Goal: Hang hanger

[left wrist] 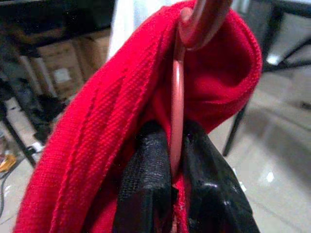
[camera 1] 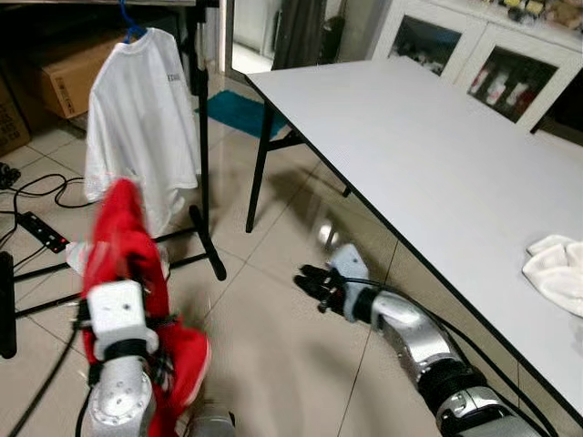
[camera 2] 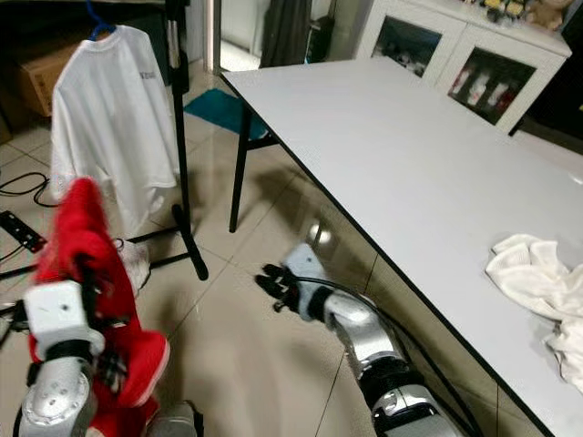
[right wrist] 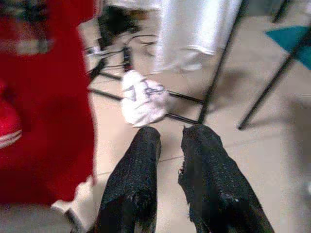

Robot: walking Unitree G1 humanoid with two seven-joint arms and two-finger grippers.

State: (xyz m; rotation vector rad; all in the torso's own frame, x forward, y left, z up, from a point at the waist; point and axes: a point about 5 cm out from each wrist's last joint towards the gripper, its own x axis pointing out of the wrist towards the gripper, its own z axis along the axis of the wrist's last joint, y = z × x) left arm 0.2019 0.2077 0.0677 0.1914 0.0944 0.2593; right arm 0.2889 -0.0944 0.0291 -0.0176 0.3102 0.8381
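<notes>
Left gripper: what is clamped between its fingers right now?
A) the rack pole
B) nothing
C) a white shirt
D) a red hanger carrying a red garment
D: in the left wrist view the left gripper is shut on the thin red hanger, with the red garment draped over it.

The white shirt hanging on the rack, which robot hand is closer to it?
Left. The left gripper, holding the red garment's hanger, is just below the white shirt. The right gripper hangs farther off, low beside the table.
</notes>
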